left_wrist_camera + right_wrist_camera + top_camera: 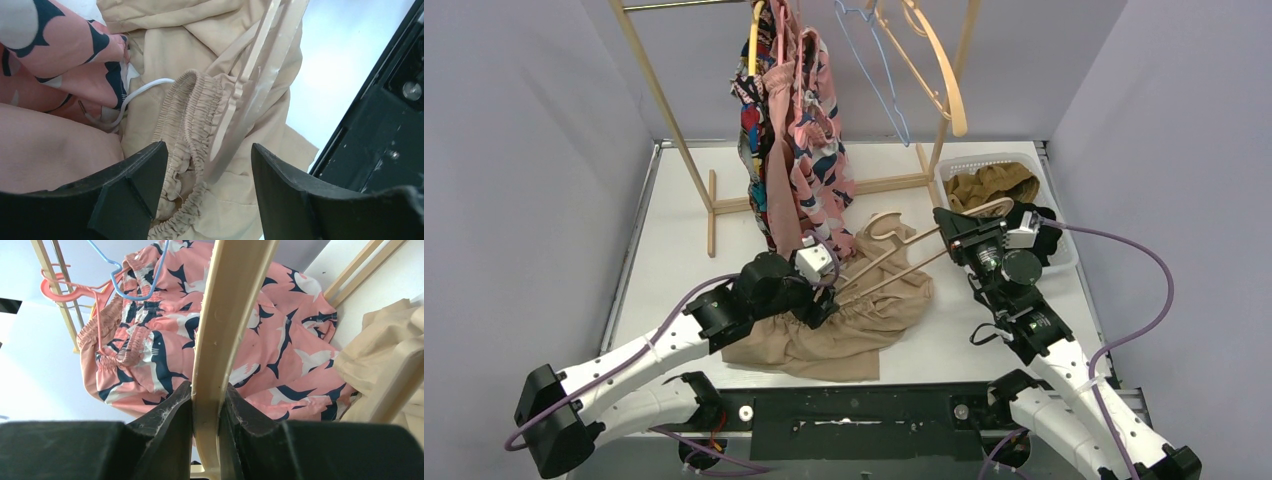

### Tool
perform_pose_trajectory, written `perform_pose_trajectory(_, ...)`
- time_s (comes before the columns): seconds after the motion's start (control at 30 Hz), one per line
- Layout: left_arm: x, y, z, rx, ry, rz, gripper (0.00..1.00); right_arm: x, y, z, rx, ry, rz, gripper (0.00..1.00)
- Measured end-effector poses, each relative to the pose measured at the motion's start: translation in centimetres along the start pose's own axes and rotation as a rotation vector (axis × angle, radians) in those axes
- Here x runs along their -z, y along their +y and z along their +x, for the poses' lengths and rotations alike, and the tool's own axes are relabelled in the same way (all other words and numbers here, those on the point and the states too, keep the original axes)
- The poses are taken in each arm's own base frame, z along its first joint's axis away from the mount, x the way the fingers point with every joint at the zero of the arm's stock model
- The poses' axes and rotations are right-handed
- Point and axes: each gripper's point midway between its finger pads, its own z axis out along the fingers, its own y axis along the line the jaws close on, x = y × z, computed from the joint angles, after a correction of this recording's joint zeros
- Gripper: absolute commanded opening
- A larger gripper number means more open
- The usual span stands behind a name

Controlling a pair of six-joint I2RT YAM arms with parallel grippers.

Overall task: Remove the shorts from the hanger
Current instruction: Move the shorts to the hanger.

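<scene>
Beige shorts partly under left pincer

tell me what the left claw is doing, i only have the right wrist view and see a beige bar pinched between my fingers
Observer: The left claw is open, straddling the hanger's end above the beige shorts on the table.
Operator: is the hanger out of them
Observer: Yes, the hanger arms lie over the waistband.
Operator: where do finished ones go
Observer: A white basket behind the right claw holds brown and black shorts.
</scene>
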Motion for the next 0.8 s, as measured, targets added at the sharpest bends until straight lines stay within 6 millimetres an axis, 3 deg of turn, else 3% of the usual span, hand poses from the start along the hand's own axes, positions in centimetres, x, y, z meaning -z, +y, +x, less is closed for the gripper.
perform_pose_trajectory(0.17,0.1,-0.4,0.4,-0.024,-0.037,0.033,0.4,0.1,0.1,0.3,0.0,0.023,-0.006,0.0)
perform_pose_trajectory(0.5,0.1,-2.2,-0.3,-0.041,-0.079,0.134,0.42,0.2,1.2,0.5,-0.026,0.054,-0.051,0.0)
perform_pose_trajectory(0.6,-0.2,-2.4,0.2,-0.039,-0.058,0.149,0.28,0.3,1.7,0.4,-0.034,0.058,-0.072,0.0)
perform_pose_trajectory(0.67,-0.3,-2.5,0.4,-0.038,-0.052,0.155,0.0,0.3,1.9,0.4,-0.037,0.062,-0.081,0.0)
perform_pose_trajectory(0.73,-0.2,-2.6,0.3,-0.046,-0.054,0.163,0.0,0.3,1.9,0.3,-0.036,0.063,-0.083,0.04)
perform_pose_trajectory(0.8,-0.1,-3.0,0.3,-0.064,-0.056,0.186,0.0,0.3,1.9,0.3,-0.037,0.062,-0.082,0.15)
